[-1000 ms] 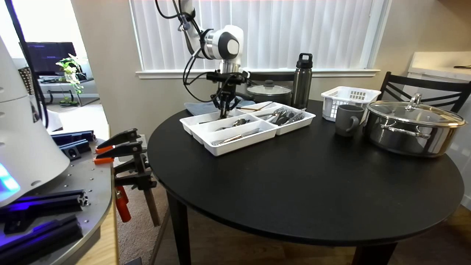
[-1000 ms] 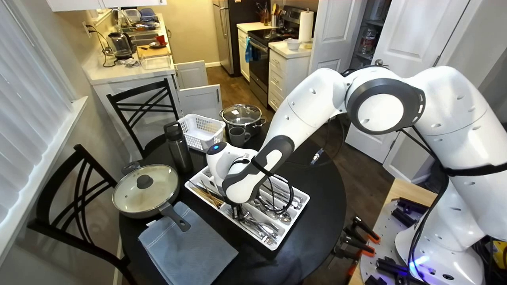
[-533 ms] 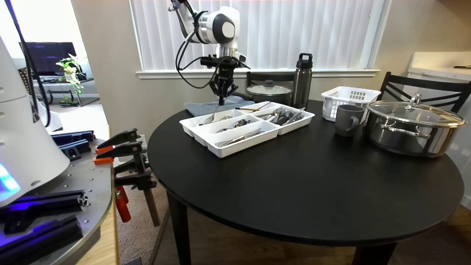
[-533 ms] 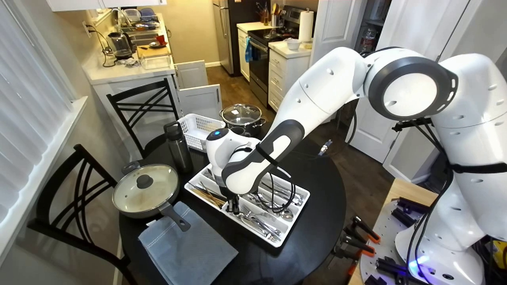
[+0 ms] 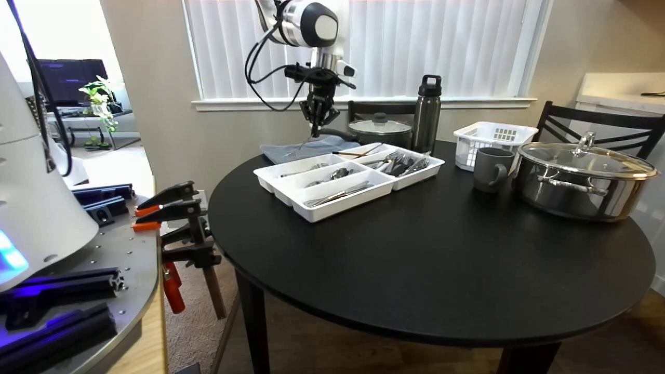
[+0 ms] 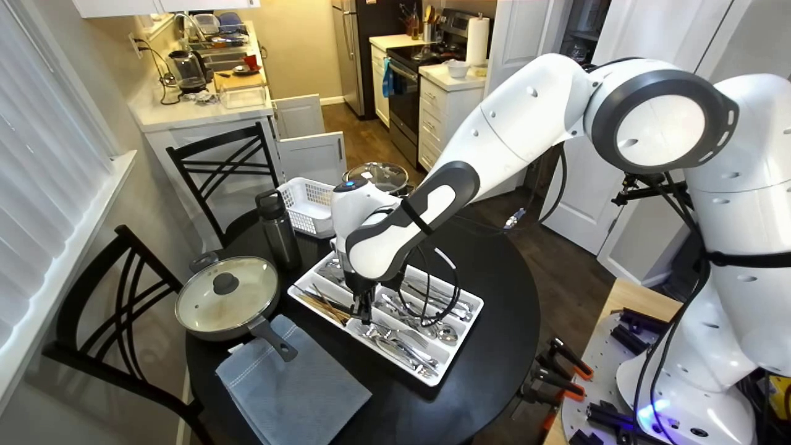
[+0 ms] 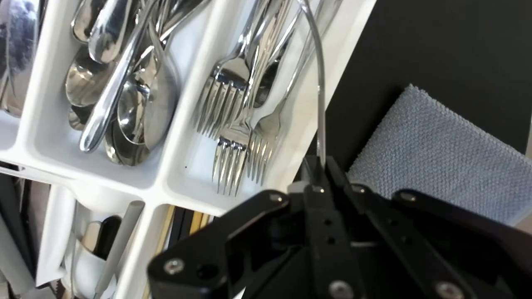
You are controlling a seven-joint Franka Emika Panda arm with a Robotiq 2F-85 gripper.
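Note:
My gripper (image 5: 315,133) is shut on the end of a thin silver fork (image 5: 304,144) and holds it above the white cutlery tray (image 5: 343,203). In the wrist view the fingertips (image 7: 319,166) pinch the fork's handle (image 7: 321,95), which curves up out of the picture; its tines are out of that view. Several forks (image 7: 232,139) lie in the tray compartment beside the fingers, and spoons (image 7: 160,106) lie in the neighbouring one. A folded blue-grey cloth (image 7: 449,162) lies on the other side of the fingers. The gripper (image 6: 366,318) hangs over the tray's edge nearest the cloth.
A lidded pan (image 6: 228,303) and a tall bottle (image 6: 281,235) stand near the tray. A white basket (image 5: 493,132), a grey mug (image 5: 487,171) and a steel pot (image 5: 571,187) stand farther along the round black table (image 5: 415,270). Chopsticks (image 6: 324,303) lie in another compartment.
My gripper has risen out of the tray with the fork in it. The fork now hangs higher and more slanted. The tray has shifted slightly.

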